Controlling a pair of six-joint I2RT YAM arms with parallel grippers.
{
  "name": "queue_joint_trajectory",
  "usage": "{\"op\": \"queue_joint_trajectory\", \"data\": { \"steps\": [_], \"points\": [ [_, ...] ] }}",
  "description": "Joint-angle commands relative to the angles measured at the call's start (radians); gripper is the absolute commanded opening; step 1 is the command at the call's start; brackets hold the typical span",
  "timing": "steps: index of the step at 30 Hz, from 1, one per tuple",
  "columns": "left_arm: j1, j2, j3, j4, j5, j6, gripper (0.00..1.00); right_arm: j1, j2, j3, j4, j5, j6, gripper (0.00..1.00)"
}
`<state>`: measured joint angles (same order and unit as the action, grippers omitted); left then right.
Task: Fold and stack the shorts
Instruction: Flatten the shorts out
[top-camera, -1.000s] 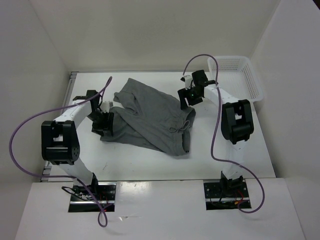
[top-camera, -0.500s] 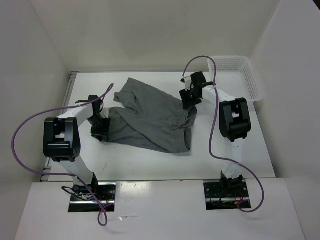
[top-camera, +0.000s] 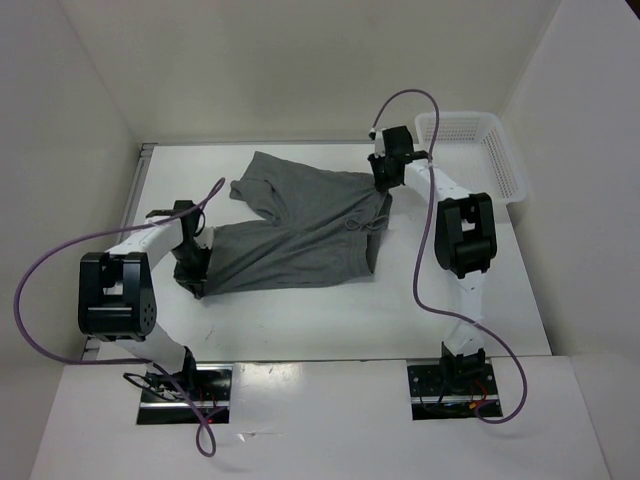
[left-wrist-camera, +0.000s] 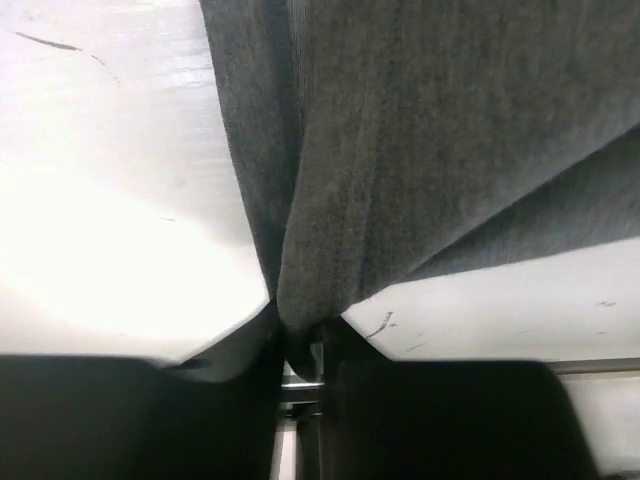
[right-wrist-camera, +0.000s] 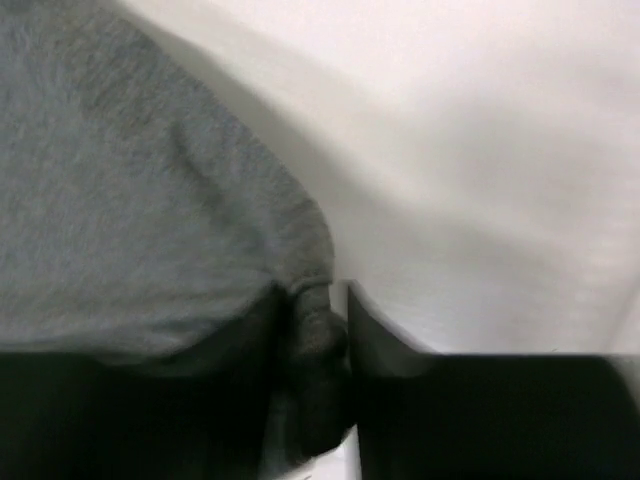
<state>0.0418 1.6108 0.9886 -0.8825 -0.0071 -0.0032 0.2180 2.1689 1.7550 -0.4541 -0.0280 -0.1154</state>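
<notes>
- L jaws: clamped on the shorts (left-wrist-camera: 420, 150). Wrist cam shows grey cloth funnelling into the closed tips, prob. a leg-hem corner.
- R jaws: also clamped on cloth, w/ a bunched grey roll wedged between the tips. Looks like a waistband corner, can't confirm from the wrist cam alone.
- Landmark = basket (top-camera: 505, 160), sitting at the back-right of the desk (top-camera: 300, 320).
- Shorts lie on the desk to the basket's left, near it but not touching. Mostly spread and flat, not folded yet.
- Orientation: waistband end w/ drawstring (top-camera: 360, 222) faces the basket, both legs point away from it.
- Long axis runs away from the basket, tilted a bit toward the near desk edge at the leg end.
- R jaws sit at the basket-side end, on the back waistband corner, just left of the basket.
- L jaws sit at the opposite end, well apart from the basket, on the nearer leg.
- Other leg is unheld and kinks off toward the back, wrinkled.
- Est. step: stretching flat before the 1st fold, so early in the task.
- Key relation: each arm holds one end of the long axis. R arm (top-camera: 445, 190) is nearer the waistband, L arm (top-camera: 140, 235) nearer the hems.
- Risk: the grip is diagonal (back corner vs near leg), so any fold may skew and the loose leg may bunch.
</notes>
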Motion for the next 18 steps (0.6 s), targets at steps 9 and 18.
{"op": "queue_joint_trajectory", "data": {
  "steps": [9,18],
  "points": [
    [0.044,-0.072,0.188,-0.018,0.113,0.003,0.78,-0.008,-0.162,0.055,0.031,-0.093,-0.035,0.74],
    [0.055,0.201,0.369,0.142,0.187,0.003,0.67,-0.008,-0.455,-0.293,-0.127,-0.469,-0.196,0.62]
  ]
}}
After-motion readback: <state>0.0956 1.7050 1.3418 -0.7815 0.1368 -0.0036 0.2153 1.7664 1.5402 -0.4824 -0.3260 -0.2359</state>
